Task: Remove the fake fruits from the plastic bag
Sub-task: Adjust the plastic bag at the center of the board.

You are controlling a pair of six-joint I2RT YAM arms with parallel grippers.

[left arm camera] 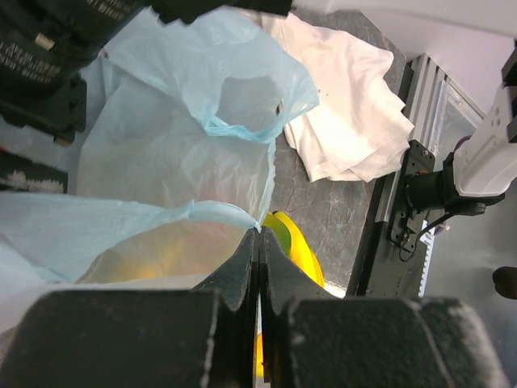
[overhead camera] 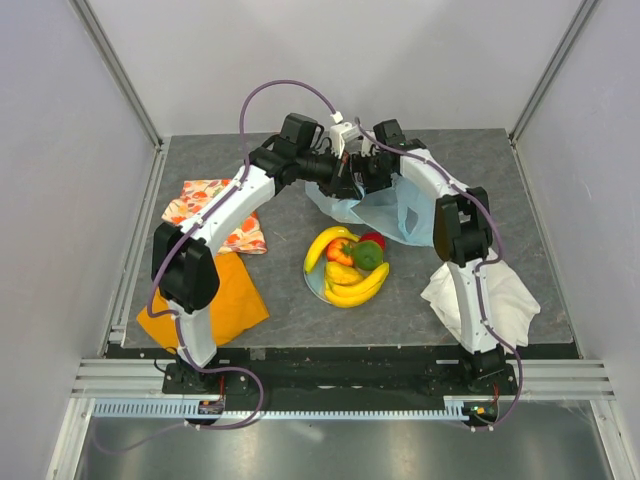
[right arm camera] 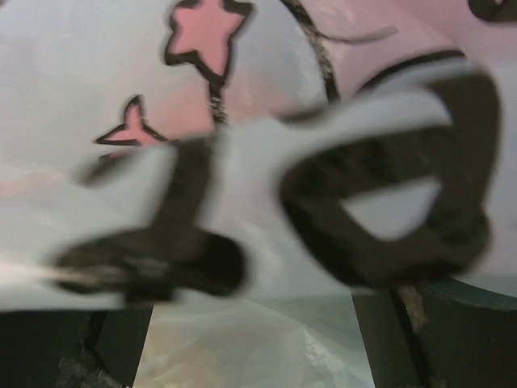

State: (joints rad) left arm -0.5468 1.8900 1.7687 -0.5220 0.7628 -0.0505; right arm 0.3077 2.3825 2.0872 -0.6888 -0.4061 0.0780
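Our left gripper (left arm camera: 257, 242) is pinched fully closed on the edge of the bag (left arm camera: 186, 97), near the far edge of the table (overhead camera: 500, 175). Our right gripper (overhead camera: 372, 180) is wide open. The fruits (overhead camera: 347, 265) lie piled mid-table.

Both arms extend toward the far edge, converging near its centre. Left gripper (left arm camera: 257, 242) jaws closed; right gripper (overhead camera: 372, 180) jaws open.
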